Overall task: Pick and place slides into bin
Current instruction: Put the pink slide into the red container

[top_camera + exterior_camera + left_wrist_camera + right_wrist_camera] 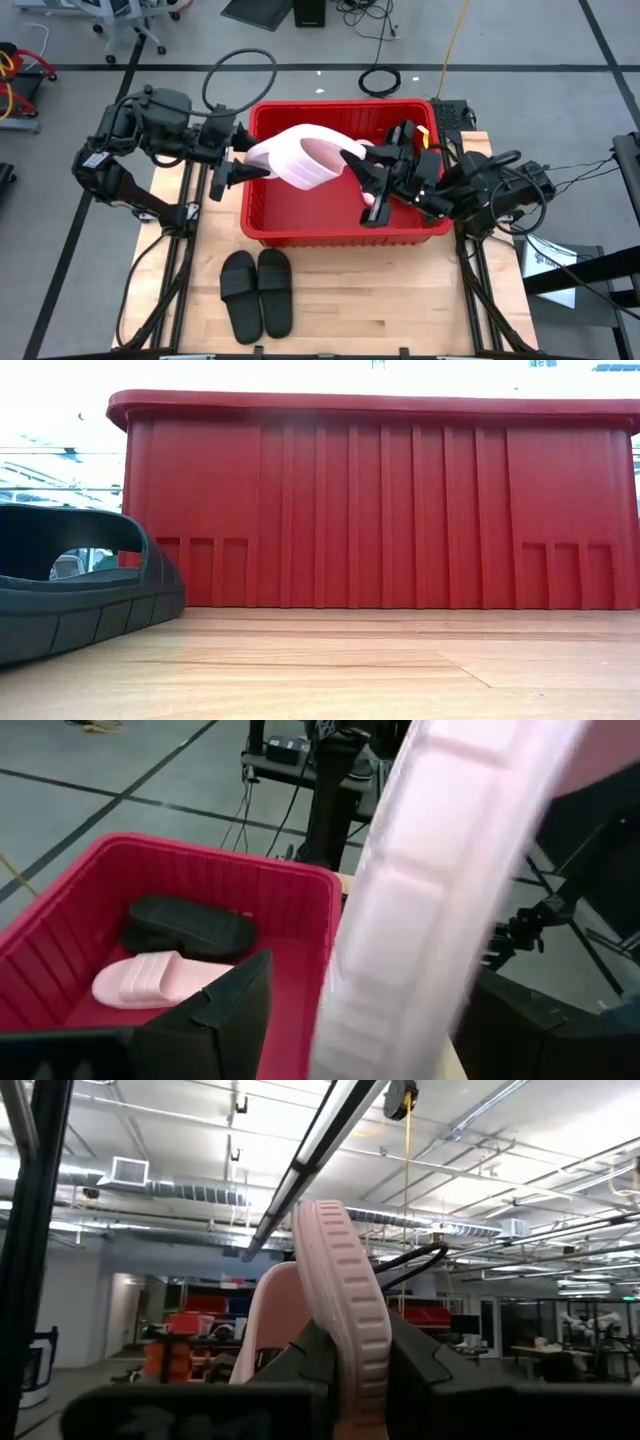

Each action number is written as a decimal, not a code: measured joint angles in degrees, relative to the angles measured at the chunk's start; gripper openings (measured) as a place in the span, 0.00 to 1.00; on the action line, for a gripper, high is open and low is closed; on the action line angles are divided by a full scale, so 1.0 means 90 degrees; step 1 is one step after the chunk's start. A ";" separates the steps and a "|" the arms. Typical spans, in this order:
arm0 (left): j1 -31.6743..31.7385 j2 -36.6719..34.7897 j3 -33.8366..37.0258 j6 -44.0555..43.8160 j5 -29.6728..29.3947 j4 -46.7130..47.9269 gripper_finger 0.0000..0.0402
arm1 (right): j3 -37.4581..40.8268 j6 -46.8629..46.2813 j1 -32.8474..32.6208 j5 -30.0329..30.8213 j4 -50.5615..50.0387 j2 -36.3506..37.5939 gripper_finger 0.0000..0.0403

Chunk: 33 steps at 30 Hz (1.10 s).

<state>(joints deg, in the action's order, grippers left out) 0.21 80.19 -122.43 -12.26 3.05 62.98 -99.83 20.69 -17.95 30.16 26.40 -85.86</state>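
Right gripper (372, 172): over the bin's middle, fingers pinched on the edge of a pink slide (305, 155), whose ribbed rim stands upright between them in the right wrist view (345, 1350). Left gripper (243, 160): at the bin's left wall, fingers spread wide; the same slide's sole (430, 890) lies between them, though whether they press on it cannot be told. Pink slide: held aloft above the bin (262, 228), spanning from one gripper to the other, tilted on edge. Second pink slide (150, 980) and one black slide (185, 925): already inside, on the bin floor near a corner. Black pair (257, 290): on the table in front of the bin, side by side, touching, not yet picked. Handling, judged: moulded foam, light, somewhat flexible, matte and not slippery, not fragile; a drop into the bin should do no harm. Best hold: the sole's edge or the broad strap, both thin enough for the fingers.
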 joint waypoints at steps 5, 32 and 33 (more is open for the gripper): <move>0.0000 0.0037 0.0002 0.0071 0.0002 0.0013 0.51 | 0.0000 -0.0232 0.0112 -0.0038 -0.0233 -0.0002 0.08; 0.0005 0.0074 0.0002 0.0191 -0.0188 0.0028 0.12 | -0.0010 -0.0224 0.0155 0.0607 -0.0612 0.0000 0.26; 0.0005 0.0074 0.0002 0.0207 -0.0193 0.0036 0.12 | -0.0010 -0.0235 0.0154 0.0699 -0.0647 0.0000 0.28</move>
<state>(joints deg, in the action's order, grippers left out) 0.25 80.86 -122.41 -10.40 1.31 63.30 -99.92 18.58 -16.56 36.45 20.58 -85.86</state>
